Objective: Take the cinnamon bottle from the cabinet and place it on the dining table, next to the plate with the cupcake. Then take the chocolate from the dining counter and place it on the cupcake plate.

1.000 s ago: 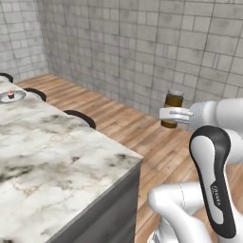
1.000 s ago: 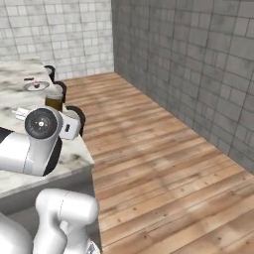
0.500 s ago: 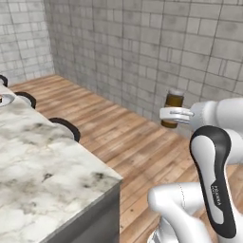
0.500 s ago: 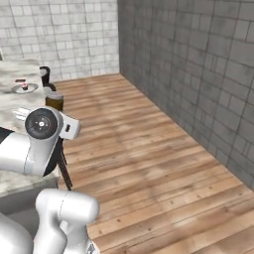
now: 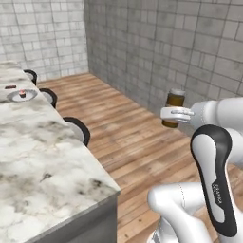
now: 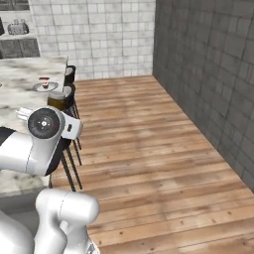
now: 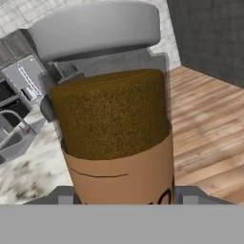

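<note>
My gripper (image 5: 175,114) is shut on the cinnamon bottle (image 5: 173,105), an amber-brown jar with a pale lid, held upright over the wooden floor to the right of the dining table (image 5: 42,156). In the hand view the bottle (image 7: 114,133) stands close up between the fingertips (image 7: 62,196). From the right base view, the bottle's top (image 6: 57,100) peeks above my wrist. On the far part of the marble top lies the grey plate (image 5: 21,94) with the cupcake (image 5: 22,93), the same plate (image 6: 44,86) lying beyond the bottle. A small dark red piece, likely the chocolate (image 5: 10,87), lies just past it. Dark grey cabinets are in view at the top left of the right base view.
Black bar stools (image 5: 78,128) line the island's right edge, with more stools (image 6: 69,79) further along. Grey tiled walls (image 5: 190,42) close the room behind and to the right. Open wooden floor (image 6: 149,139) stretches on the right. A toaster (image 6: 17,28) sits on a back counter.
The whole picture has shifted as the base moved: the island now runs further along the left and the plate is still in view. The bottle stays held in the gripper.
</note>
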Controlling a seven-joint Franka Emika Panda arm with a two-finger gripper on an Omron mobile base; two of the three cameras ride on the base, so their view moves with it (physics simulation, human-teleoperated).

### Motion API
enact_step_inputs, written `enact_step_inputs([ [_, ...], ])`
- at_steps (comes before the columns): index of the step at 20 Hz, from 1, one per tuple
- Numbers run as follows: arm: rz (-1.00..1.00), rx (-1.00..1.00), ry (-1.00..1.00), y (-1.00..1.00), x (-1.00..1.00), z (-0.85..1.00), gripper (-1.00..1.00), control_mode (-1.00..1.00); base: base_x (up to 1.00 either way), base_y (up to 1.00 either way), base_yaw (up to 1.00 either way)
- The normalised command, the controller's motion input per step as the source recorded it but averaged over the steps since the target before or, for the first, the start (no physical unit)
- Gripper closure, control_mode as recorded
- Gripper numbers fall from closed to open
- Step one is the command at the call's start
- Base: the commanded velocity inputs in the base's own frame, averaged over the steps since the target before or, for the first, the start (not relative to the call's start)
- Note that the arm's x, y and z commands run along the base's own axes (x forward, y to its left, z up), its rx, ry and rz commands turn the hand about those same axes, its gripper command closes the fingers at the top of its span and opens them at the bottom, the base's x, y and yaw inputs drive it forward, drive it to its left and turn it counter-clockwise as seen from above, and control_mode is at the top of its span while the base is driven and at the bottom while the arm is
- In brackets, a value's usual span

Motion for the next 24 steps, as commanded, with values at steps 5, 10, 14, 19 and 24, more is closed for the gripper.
enact_step_inputs([
  [5,0.00,0.00,0.00,0.00,0.00,0.00,1.00,1.00,0.75,-0.32,0.23],
  [10,0.00,0.00,0.00,0.00,0.00,0.00,1.00,1.00,0.70,-0.48,0.04],
  [14,0.00,0.00,0.00,0.00,0.00,0.00,1.00,1.00,0.57,-0.59,0.00],
  [19,0.00,0.00,0.00,0.00,0.00,0.00,1.00,1.00,0.39,-0.64,0.00],
  [24,0.00,0.00,0.00,0.00,0.00,0.00,1.00,1.00,0.42,-0.65,0.00],
])
